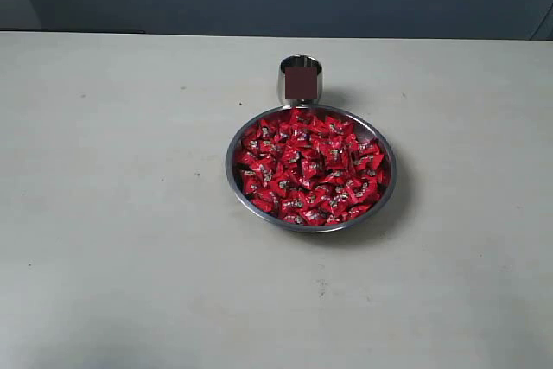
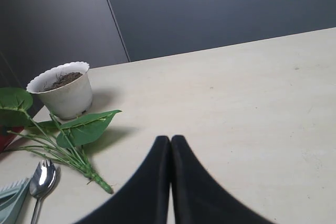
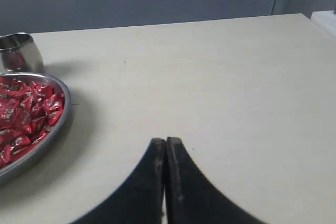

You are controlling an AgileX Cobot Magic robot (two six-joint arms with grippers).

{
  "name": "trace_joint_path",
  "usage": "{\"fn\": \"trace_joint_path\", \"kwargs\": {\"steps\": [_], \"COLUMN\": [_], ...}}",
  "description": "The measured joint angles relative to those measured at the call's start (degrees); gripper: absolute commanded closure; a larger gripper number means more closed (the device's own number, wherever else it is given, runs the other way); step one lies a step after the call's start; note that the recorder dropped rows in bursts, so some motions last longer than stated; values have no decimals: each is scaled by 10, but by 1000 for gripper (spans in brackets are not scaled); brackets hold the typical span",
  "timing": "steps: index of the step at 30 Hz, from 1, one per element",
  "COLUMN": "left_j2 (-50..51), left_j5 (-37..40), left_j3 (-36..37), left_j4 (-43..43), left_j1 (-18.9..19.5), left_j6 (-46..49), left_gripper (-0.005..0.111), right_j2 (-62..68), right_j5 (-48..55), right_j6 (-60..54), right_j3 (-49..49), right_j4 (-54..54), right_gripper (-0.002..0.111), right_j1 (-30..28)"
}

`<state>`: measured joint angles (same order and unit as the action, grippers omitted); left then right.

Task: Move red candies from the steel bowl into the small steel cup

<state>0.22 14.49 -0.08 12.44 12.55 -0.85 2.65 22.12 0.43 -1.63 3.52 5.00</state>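
small steel cup [image 1: 301,80] upright beside steel bowl [image 1: 232,174], left fingers [image 2: 155,182] closed, right fingers [image 3: 184,182] closed

High exterior; 2 low wrist views

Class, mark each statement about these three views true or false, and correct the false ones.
1. The steel bowl holds a heap of red candies. True.
2. The cup lies tipped over. False: the small steel cup stands upright just beyond the bowl's far rim.
3. Both the left gripper and the right gripper are shut and empty. True.
4. A glass vase stands near the left arm. False: the left wrist view shows a white pot of soil, a leafy sprig and a spoon.
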Motion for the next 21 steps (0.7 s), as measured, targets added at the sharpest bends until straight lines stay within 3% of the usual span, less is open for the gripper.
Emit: {"fn": "trace_joint_path", "kwargs": {"steps": [14, 21], "left_j2": [0, 0], "left_j5": [0, 0], "left_j3": [0, 0], "left_j4": [0, 0], "left_j1": [0, 0], "left_j6": [0, 0], "left_gripper": [106, 106], "right_j2": [223, 253], "right_j5": [-4, -41], "right_j6": [0, 0], "right_j3": [-154, -171], "right_j4": [0, 0], "right_gripper": [109, 109], "right_j1": [0, 0]}}
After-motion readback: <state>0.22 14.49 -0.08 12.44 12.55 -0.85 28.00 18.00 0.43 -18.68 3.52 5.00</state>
